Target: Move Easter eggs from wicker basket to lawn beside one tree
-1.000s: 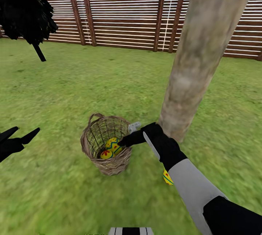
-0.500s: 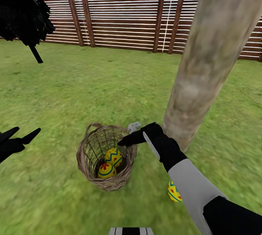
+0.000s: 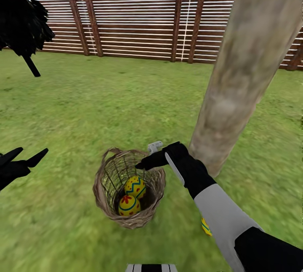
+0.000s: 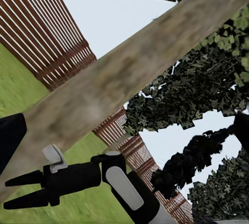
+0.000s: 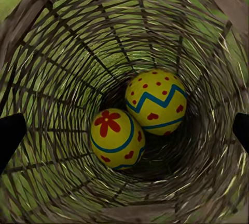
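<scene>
While still basketed [image 3: 103, 188], two eggs [image 5: 155, 102] [image 5: 116, 138]; a third [image 3: 205, 226] on grass.

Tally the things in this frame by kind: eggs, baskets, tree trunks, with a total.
Easter eggs: 3, two in the basket (flower egg, zigzag egg) and one on the lawn, partly hidden behind the right arm
Wicker basket: 1
Pale tree trunk: 1
Total: 5

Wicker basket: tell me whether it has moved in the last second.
No. The wicker basket sits lower in the head view, but the foot of the tree dropped with it: the camera moved. The basket keeps its place left of the trunk.
</scene>
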You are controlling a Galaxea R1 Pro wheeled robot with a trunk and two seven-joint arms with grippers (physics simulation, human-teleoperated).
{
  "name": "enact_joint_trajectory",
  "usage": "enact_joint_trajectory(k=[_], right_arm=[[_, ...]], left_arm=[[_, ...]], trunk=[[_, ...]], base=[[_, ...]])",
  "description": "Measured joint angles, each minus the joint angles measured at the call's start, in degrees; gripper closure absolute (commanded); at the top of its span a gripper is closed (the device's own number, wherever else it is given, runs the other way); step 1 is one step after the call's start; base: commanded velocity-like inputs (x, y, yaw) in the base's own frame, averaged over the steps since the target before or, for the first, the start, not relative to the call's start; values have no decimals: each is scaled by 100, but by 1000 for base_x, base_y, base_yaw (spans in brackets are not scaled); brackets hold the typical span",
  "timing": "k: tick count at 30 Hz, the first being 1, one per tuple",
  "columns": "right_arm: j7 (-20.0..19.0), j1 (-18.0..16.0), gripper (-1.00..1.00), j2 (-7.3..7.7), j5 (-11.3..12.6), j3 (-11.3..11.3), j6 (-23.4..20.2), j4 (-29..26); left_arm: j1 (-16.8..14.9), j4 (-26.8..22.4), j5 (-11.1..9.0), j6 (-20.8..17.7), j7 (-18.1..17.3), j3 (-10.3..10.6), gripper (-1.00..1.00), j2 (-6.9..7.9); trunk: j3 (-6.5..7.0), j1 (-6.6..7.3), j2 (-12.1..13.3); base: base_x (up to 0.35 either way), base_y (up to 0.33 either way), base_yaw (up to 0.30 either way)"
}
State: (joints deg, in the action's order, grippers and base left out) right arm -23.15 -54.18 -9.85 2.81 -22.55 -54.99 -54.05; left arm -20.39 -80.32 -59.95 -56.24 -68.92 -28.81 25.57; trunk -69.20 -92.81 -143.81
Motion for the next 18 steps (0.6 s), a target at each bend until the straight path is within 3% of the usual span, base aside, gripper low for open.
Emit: enact_joint_trajectory(k=[5, 9, 11, 13, 15, 18], right_arm=[[5, 0, -100, -10, -23, -5, -6, 1], [143, 5, -100, -15, -60, -27, -14, 39], [658, 6, -100, -15, -106, -38, -14, 73], [1653, 12, -100, -15, -114, -48, -6, 147], [2287, 35, -100, -15, -101, -109, -6, 253], [2508, 60, -100, -15, -91, -205, -6, 341]], left_arm=[[1, -1, 0, 0, 0, -1, -100, 0], [2, 1, 0, 6, -3, -27, -100, -8], [2, 0, 0, 8, -4, -33, -100, -9], [5, -1, -1, 5, -4, -39, -100, -8], [7, -12, -1, 2, -4, -43, -100, -3], [10, -30, 1, 2, -4, -45, -100, -1]], trunk=[[22, 0, 0], [25, -1, 0], [25, -1, 0], [25, -1, 0], [25, -1, 0], [-41, -9, -4]], base=[[77, 310, -174], [31, 82, -19], [6, 16, -4], [2, 5, -1], [1, 2, 0], [0, 0, 0]])
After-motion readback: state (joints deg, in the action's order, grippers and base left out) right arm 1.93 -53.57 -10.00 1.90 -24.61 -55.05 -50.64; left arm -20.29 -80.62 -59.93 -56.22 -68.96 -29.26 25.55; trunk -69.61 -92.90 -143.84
